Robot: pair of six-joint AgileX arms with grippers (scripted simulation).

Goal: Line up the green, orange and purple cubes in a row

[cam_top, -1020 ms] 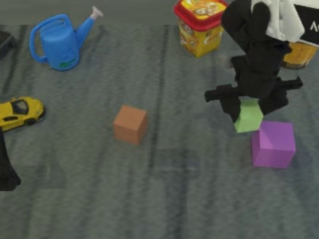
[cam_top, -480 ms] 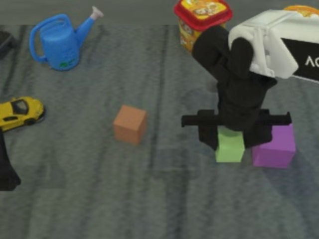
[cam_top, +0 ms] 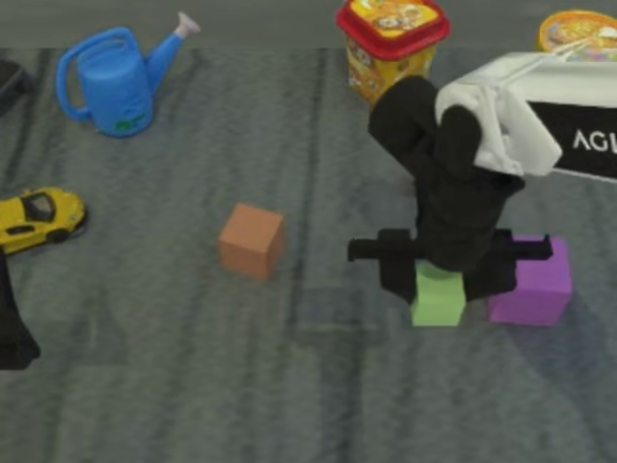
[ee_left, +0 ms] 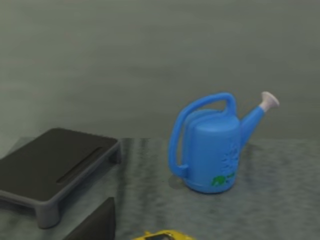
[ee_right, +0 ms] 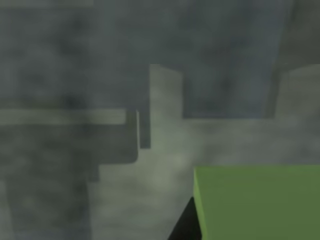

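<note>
My right gripper [cam_top: 439, 280] is shut on the small green cube [cam_top: 439, 304], low over the table. The cube sits just left of the large purple cube [cam_top: 535, 285], almost touching it and level with its front edge. In the right wrist view the green cube [ee_right: 260, 205] fills the lower corner, with one dark finger [ee_right: 184, 227] against its side. The orange cube [cam_top: 252, 241] stands alone, well to the left and slightly farther back. My left gripper [cam_top: 12, 338] is parked at the table's left edge.
At the back left stands a blue watering can [cam_top: 116, 82], with a yellow toy car [cam_top: 37, 217] at the left edge. A yellow tub with a red lid [cam_top: 390, 48] and an orange-lidded container [cam_top: 578, 29] are at the back right. A dark tray [ee_left: 50, 170] lies beside the can.
My right gripper has carried the green cube leftward and toward the front, then lowered it beside the purple cube's left face. The orange and purple cubes have not moved.
</note>
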